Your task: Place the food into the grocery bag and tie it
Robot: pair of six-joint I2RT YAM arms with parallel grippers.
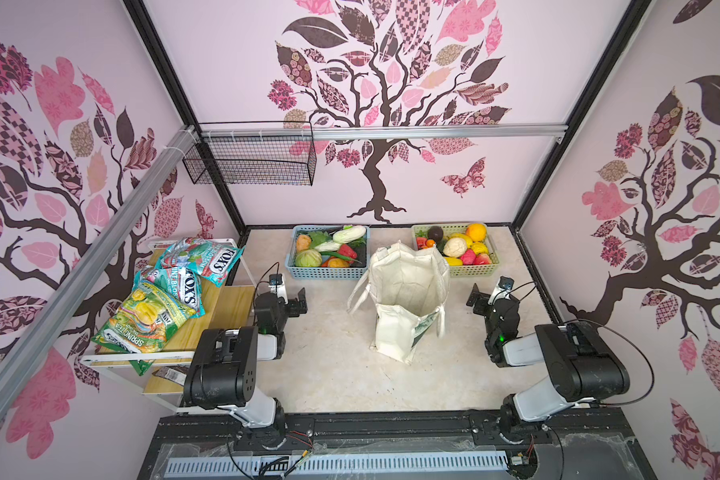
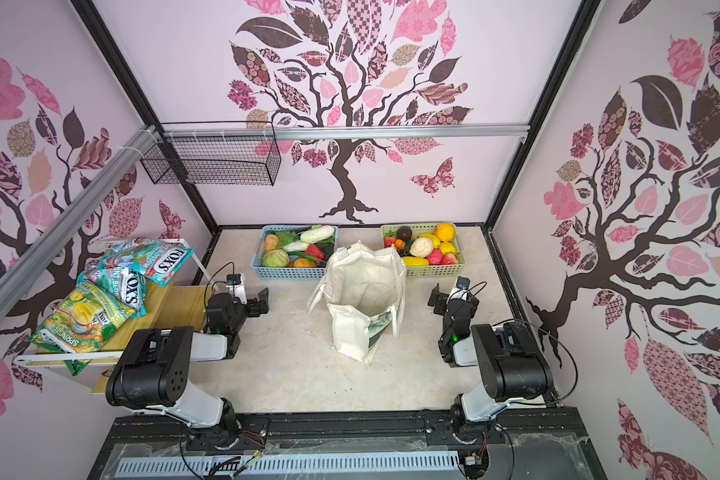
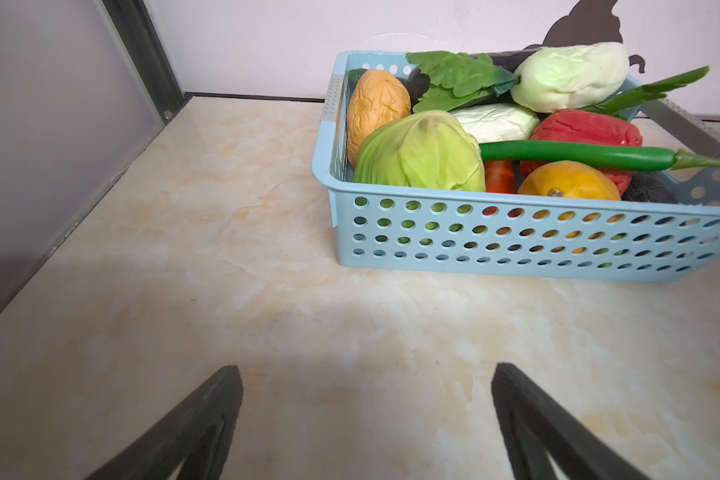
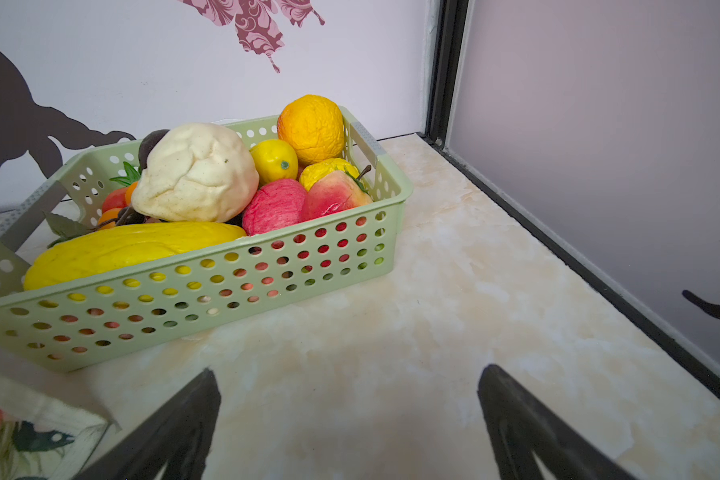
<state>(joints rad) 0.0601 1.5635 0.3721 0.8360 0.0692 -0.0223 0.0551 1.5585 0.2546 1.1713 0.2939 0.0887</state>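
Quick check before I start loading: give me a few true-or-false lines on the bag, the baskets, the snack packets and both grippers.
1. The tote bag stands open on the table with no food showing inside. True.
2. Both grippers are shut. False: the left gripper and the right gripper are open and hold nothing.
3. The green cabbage lies in the blue basket. True.
4. The orange sits in the blue basket. False: the orange is in the green basket.
5. The snack packets lie on the table beside the tote bag. False: the snack packets lie on the wooden shelf at the left.
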